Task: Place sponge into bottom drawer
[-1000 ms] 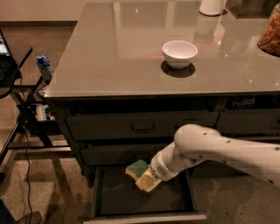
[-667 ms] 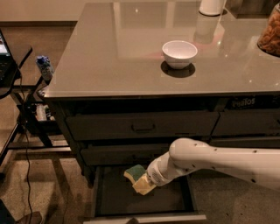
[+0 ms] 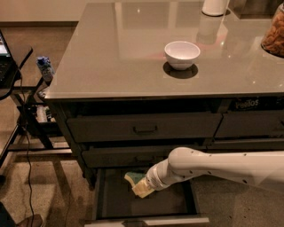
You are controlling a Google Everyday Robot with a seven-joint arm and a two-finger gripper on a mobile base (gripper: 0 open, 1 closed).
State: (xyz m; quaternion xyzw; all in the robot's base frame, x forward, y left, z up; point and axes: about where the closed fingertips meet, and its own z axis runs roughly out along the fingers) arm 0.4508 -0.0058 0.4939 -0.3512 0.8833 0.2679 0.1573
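Observation:
The bottom drawer (image 3: 115, 201) is pulled open at the foot of the dark grey cabinet, its flat dark interior showing. The sponge (image 3: 133, 177), green top over yellow foam, sits just inside the drawer near its back, at the tip of my arm. My gripper (image 3: 141, 188) reaches in from the right, low inside the drawer, and is against the sponge. The white arm covers part of the drawer's right side.
Two closed drawers with handles (image 3: 145, 129) sit above. A white bowl (image 3: 182, 54) stands on the grey countertop (image 3: 111, 57). A snack jar (image 3: 274, 33) and a white container (image 3: 214, 6) are at the back right. A side stand with a small bottle (image 3: 45, 68) is at left.
My arm has lowered and moved left, carrying the sponge deeper down into the open bottom drawer.

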